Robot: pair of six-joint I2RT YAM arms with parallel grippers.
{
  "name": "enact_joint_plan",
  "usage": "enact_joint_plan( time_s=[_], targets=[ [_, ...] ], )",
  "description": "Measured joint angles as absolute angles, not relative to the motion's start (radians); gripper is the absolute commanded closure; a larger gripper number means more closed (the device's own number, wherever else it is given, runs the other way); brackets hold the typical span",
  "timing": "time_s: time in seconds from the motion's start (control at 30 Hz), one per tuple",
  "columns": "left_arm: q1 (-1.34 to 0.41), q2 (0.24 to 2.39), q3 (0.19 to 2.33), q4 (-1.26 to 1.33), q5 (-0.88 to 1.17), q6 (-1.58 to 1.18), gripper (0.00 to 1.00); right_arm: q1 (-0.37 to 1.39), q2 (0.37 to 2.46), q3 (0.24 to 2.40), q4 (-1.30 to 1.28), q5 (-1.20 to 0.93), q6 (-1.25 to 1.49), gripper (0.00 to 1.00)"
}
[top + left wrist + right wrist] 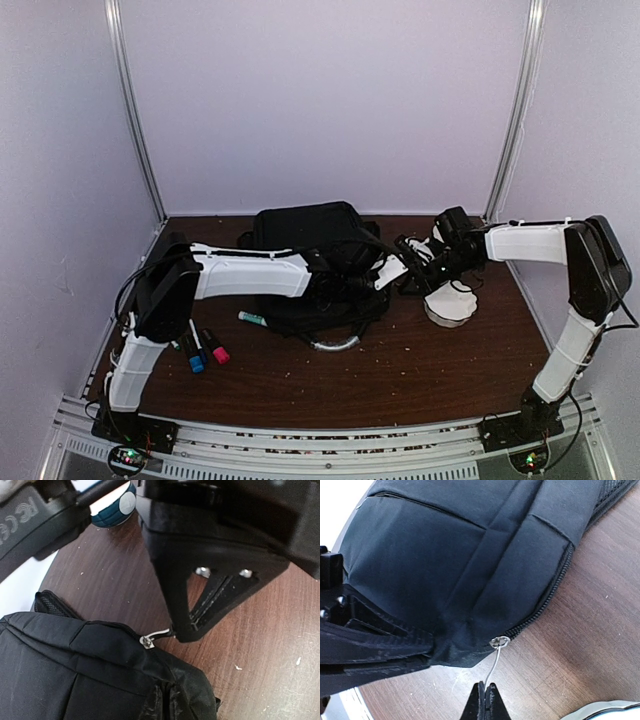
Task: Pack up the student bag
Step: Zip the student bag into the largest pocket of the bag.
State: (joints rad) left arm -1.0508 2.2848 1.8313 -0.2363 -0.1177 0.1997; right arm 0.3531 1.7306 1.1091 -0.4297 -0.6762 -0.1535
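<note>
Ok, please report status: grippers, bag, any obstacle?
Left gripper shut on bag corner. Right gripper shut on zip pull. Bag lies on table. White round thing close by right gripper.

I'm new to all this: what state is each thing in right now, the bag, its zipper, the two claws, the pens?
Backpack: lying on the table.
Zipper: closed along the stretch that shows.
Right gripper: shut on the zipper pull.
Left gripper: apparently shut on the backpack's fabric.
Teal pen, blue pen, red pen: loose on the table, unpacked.
White roll: resting on the table.
</note>
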Motion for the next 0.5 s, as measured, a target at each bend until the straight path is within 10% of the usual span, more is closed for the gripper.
enact_joint_plan(
  time_s=[0.5],
  targets=[
    [-1.046,2.111,1.62,-0.192,-0.092,0.204,1.0,0.34,1.858,1.271,-0.488,-0.625,-0.133,1.0]
  ],
)
